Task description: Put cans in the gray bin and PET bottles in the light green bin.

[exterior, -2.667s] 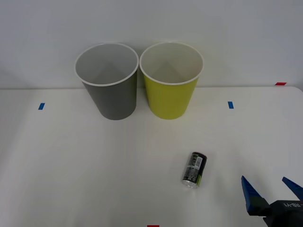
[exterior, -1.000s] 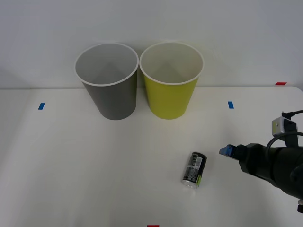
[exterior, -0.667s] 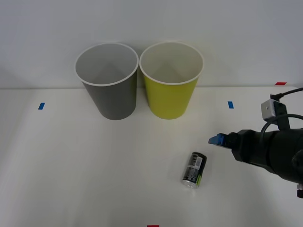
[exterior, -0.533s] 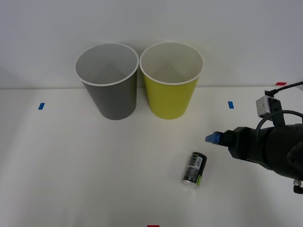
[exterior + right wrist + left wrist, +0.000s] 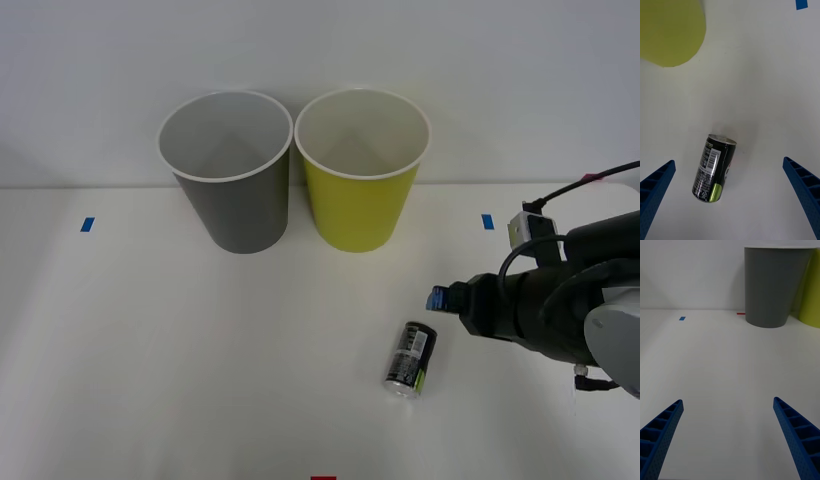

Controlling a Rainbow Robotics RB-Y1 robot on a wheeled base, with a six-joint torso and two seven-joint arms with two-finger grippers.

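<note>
Right claw [image 5: 730,198] spread wide, empty, hovering over the can [image 5: 714,168], touching nothing. Can [image 5: 410,359] lying on its side on the white table [image 5: 150,350], well short of the gray bin [image 5: 235,195] and light green bin [image 5: 360,195]. Left claw [image 5: 728,438] likewise wide open, holding nothing, above bare table.
</note>
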